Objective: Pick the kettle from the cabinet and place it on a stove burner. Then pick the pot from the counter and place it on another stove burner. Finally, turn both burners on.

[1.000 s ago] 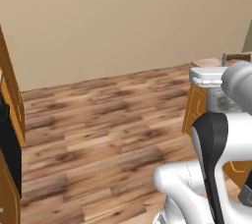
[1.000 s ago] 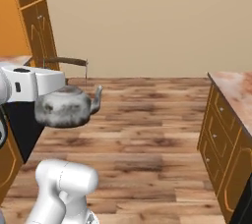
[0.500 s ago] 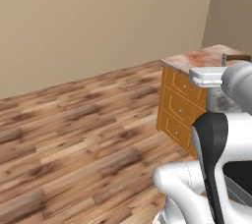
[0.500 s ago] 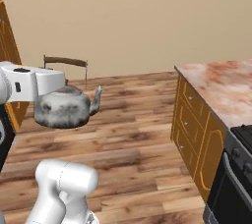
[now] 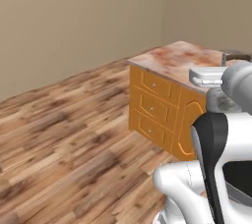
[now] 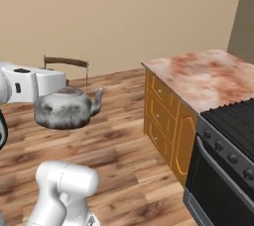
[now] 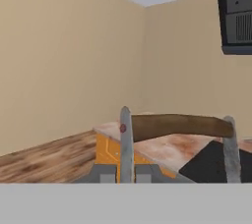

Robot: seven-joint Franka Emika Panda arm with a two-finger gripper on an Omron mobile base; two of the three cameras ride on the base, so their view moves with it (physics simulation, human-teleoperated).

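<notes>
The kettle (image 6: 67, 107) hangs in the air at the end of the arm, above the wood floor (image 6: 124, 141) and well apart from the counter (image 6: 208, 76). Its spout points toward the counter's near corner. Its loop handle (image 6: 66, 62) stands upright, with a brown grip across the top. In the hand view that brown grip (image 7: 179, 125) runs across just above the fingertips, with the handle's two grey uprights at either end.

The gripper (image 7: 126, 173) is closed on the kettle's handle; the fingers (image 7: 104, 174) sit one on each side of the foot of one upright.

Beyond the kettle, open floor lies between it and the counter's orange end, which has drawers (image 6: 161, 116) and an arched door (image 6: 183, 141). The counter's marbled top is bare at this end. The black range (image 6: 223, 170) joins the counter's near edge, with a grate (image 6: 235, 118) on top and a row of knobs (image 6: 225, 153) along its front. In the left base view the counter (image 5: 172, 63) stands past the arm, with a beige wall (image 5: 74, 21) behind. A dark appliance (image 7: 235, 14) hangs high on the wall in the hand view.

Since a second ago the whole scene has swung: the base has turned, so the counter now sits much nearer and the range has come into sight. The kettle keeps the same place against the arm.
</notes>
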